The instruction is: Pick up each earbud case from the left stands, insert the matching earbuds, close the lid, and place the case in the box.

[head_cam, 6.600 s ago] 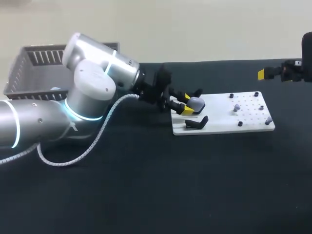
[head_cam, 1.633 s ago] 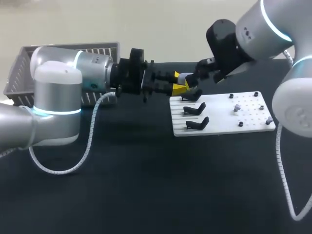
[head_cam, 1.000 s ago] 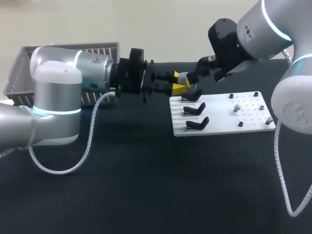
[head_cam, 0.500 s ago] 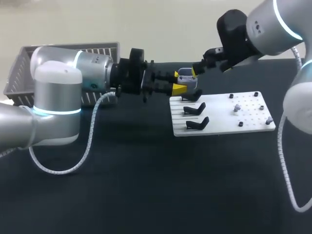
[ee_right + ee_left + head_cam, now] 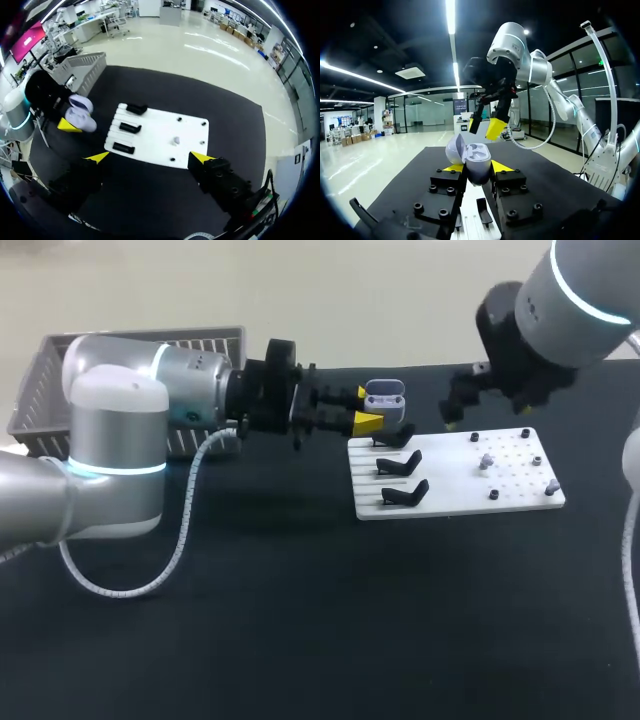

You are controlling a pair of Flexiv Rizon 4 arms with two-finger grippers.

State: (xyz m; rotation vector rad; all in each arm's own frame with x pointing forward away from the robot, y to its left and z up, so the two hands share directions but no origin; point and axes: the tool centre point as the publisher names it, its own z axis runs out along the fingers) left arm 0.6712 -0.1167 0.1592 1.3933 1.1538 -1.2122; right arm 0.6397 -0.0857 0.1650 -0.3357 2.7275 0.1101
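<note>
A pale lilac earbud case [image 5: 383, 398] hangs in the air beside the white board's [image 5: 520, 495] left end, its lid standing open. My left gripper [image 5: 364, 410] is shut on its lower half. In the left wrist view the case [image 5: 476, 165] sits between the yellow tips with its lid [image 5: 455, 148] tipped back. My right gripper [image 5: 452, 415] hovers open and empty above the board, to the right of the case. In the right wrist view the case [image 5: 80, 112] lies off to one side of the open gripper [image 5: 150, 158]. Small earbuds [image 5: 486, 460] rest on the board.
Three black stands [image 5: 400, 462] sit empty on the board's left part, with black pegs around the earbud area. A grey slatted basket [image 5: 60, 380] stands at the back left, behind my left arm. Black tabletop spreads in front of the board.
My right gripper has drawn back from the case, up and to the right. The case's lid, shut earlier, now stands open. My left arm has lifted the case.
</note>
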